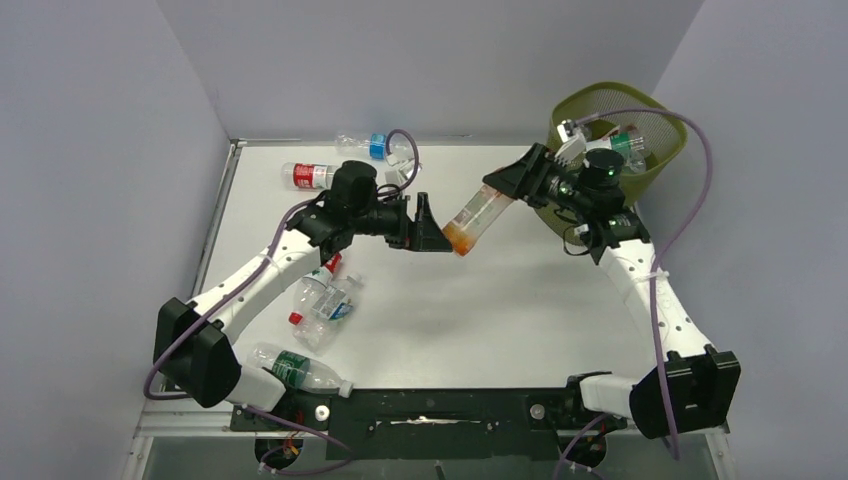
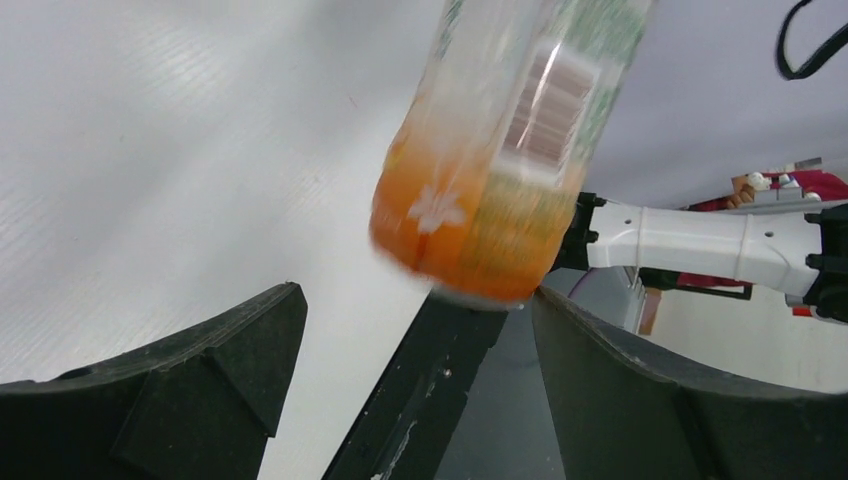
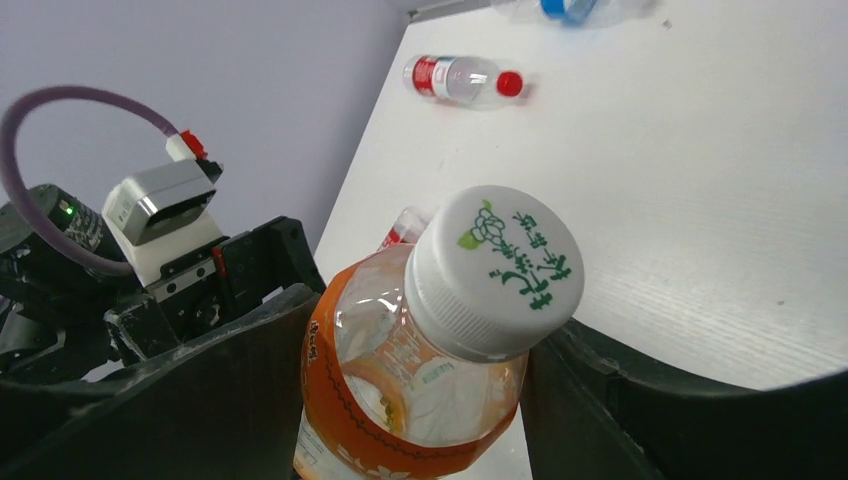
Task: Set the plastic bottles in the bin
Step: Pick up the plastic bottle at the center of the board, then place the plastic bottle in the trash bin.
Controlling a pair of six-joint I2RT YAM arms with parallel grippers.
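An orange bottle (image 1: 478, 220) with a white cap (image 3: 495, 272) hangs tilted above the table's middle. My right gripper (image 1: 507, 186) is shut on its shoulder just below the cap; the right wrist view shows the bottle (image 3: 400, 400) between both jaws of that gripper (image 3: 420, 335). My left gripper (image 1: 437, 233) is open at the bottle's base, and in the left wrist view (image 2: 415, 300) its jaws stand wide apart below the orange bottom (image 2: 470, 230). The olive-green mesh bin (image 1: 662, 163) stands at the far right behind the right wrist, with bottles (image 1: 630, 146) inside.
Loose bottles lie on the white table: a red-label one (image 1: 312, 176) (image 3: 460, 78), a blue-label one (image 1: 375, 146) (image 3: 575, 8), a cluster of clear ones (image 1: 322, 296) under the left forearm, and a green-label one (image 1: 300, 368) near the left base. Grey walls enclose the table.
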